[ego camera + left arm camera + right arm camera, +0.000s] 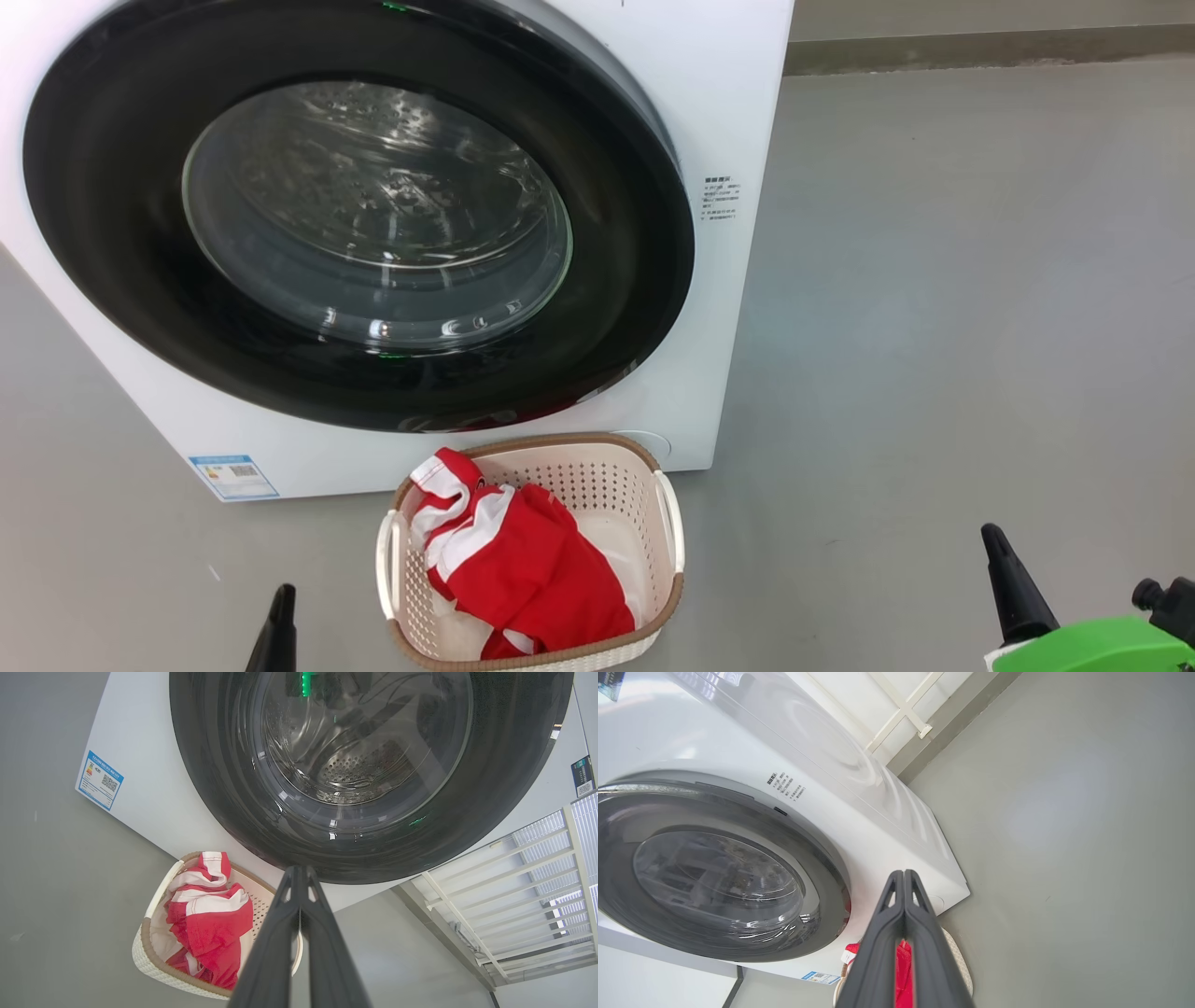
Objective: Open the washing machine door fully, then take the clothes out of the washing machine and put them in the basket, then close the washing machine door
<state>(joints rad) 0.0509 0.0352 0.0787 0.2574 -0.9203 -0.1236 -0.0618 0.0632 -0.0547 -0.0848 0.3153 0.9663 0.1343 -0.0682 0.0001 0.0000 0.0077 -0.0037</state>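
Observation:
The washing machine (728, 112) stands ahead, with the round black-ringed washing machine door (121, 243) lying flat against its front. Through the glass I see bare perforated drum (355, 765). The cream basket (597, 446) sits on the floor just before the machine and holds the red and white clothes (523, 569). My left gripper (283, 597) is low at the left of the basket. In the left wrist view the left gripper (299, 870) is shut and holds nothing. My right gripper (991, 537) is off to the right. In the right wrist view the right gripper (903, 873) is also shut and holds nothing.
Grey floor (934, 327) spreads wide to the right of the machine. A wall base (980, 47) runs along the back. A white barred frame (514, 882) stands beside the machine. A blue label (231, 474) marks the machine's lower left corner.

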